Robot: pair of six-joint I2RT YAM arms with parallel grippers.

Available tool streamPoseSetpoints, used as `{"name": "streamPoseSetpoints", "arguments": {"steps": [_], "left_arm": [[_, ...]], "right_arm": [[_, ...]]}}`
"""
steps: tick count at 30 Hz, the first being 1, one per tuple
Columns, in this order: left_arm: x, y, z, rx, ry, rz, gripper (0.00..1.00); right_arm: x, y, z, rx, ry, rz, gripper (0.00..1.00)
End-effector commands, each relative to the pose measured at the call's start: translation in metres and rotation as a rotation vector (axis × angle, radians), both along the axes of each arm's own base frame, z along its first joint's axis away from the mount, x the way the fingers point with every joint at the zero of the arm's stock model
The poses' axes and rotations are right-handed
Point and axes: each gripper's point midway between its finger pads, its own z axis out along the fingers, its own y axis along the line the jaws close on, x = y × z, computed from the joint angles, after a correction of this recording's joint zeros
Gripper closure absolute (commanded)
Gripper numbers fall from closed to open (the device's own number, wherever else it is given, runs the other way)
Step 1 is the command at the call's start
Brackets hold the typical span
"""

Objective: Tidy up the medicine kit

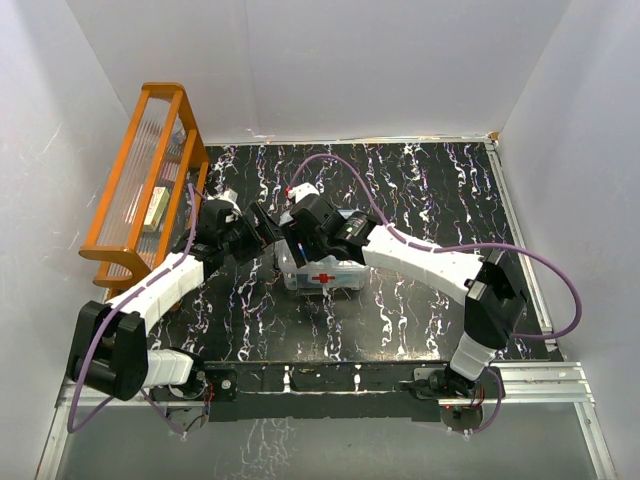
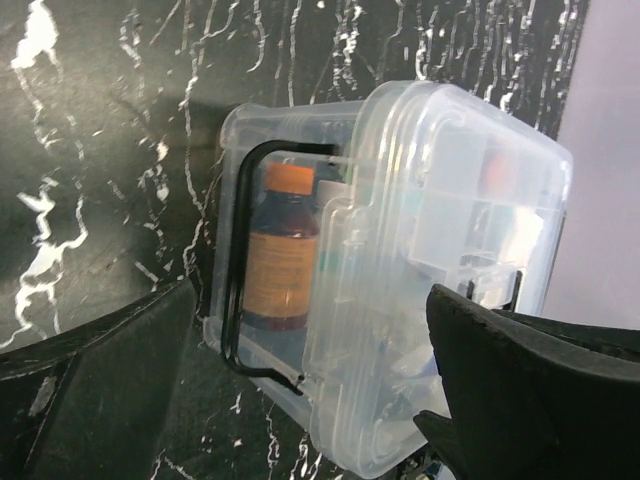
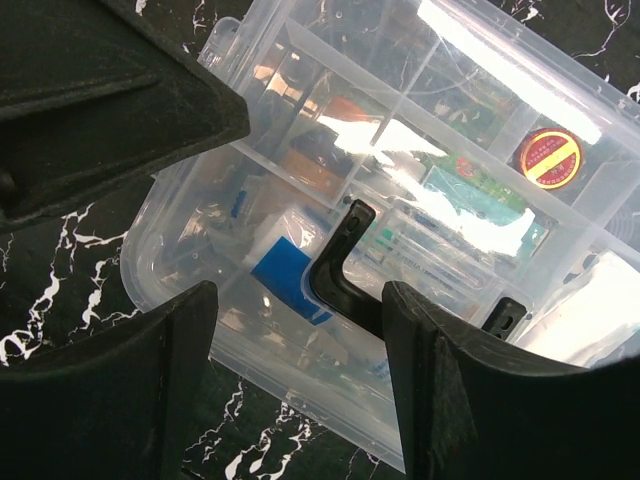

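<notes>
The medicine kit point(image 1: 322, 277) is a clear box with a red cross, standing mid-table with its clear lid point(image 2: 440, 200) on. Through its wall I see an orange-capped bottle point(image 2: 285, 250), and a thin black wire clasp point(image 2: 235, 290) lies against its side. My left gripper point(image 1: 268, 236) point(image 2: 310, 292) is open wide at the kit's left end, its fingers either side of the corner. My right gripper point(image 1: 298, 240) point(image 3: 298, 290) is open above the lid, straddling one end of the dark handle point(image 3: 345, 270). The divided tray point(image 3: 400, 130) shows through the lid.
An orange slatted rack point(image 1: 140, 190) stands along the left wall with a small pale item point(image 1: 155, 210) on it. White walls close in the black marbled table point(image 1: 420, 190). The left gripper's dark finger point(image 3: 100, 90) fills the right wrist view's upper left.
</notes>
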Motion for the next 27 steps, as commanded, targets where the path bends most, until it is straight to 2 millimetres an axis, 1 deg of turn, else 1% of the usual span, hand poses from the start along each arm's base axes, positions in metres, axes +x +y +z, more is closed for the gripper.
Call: {"name": "streamPoseSetpoints", "arguments": {"steps": [1,3,6,8,9,12,15,18,19,23,25,27], "left_arm": [[0.007,-0.010,0.003,-0.052,-0.055,-0.051,0.01],[0.008,-0.013,-0.001,-0.069,-0.053,-0.060,0.01],[0.008,-0.011,-0.014,-0.054,-0.027,-0.049,0.01],[0.006,-0.015,-0.013,-0.081,-0.038,-0.066,0.01],[0.005,-0.019,-0.018,-0.102,-0.024,-0.079,0.01],[0.001,-0.030,-0.011,-0.197,0.003,-0.093,0.01],[-0.005,-0.033,-0.012,-0.235,0.053,-0.081,0.01],[-0.007,-0.032,-0.013,-0.247,0.059,-0.076,0.01],[-0.008,-0.029,-0.017,-0.227,0.071,-0.064,0.01],[-0.009,-0.003,-0.042,-0.068,0.099,0.020,0.01],[-0.009,-0.003,-0.037,-0.072,0.058,0.009,0.01],[-0.011,-0.012,-0.032,-0.131,0.042,-0.025,0.01]], "right_arm": [[-0.052,-0.045,-0.084,-0.232,0.313,0.042,0.38],[-0.053,-0.048,-0.085,-0.225,0.330,0.037,0.38],[-0.050,-0.050,-0.084,-0.212,0.332,0.022,0.38],[-0.048,-0.050,-0.081,-0.196,0.330,0.019,0.38],[-0.048,-0.049,-0.080,-0.193,0.330,0.019,0.38],[-0.047,-0.048,-0.079,-0.191,0.326,0.016,0.38],[-0.044,-0.047,-0.074,-0.178,0.310,0.010,0.38],[-0.043,-0.045,-0.074,-0.172,0.308,0.007,0.38],[-0.043,-0.045,-0.075,-0.174,0.310,0.006,0.38],[-0.043,-0.045,-0.079,-0.178,0.313,0.004,0.38],[-0.042,-0.045,-0.081,-0.181,0.314,0.003,0.38],[-0.042,-0.046,-0.083,-0.188,0.314,0.002,0.38]]}}
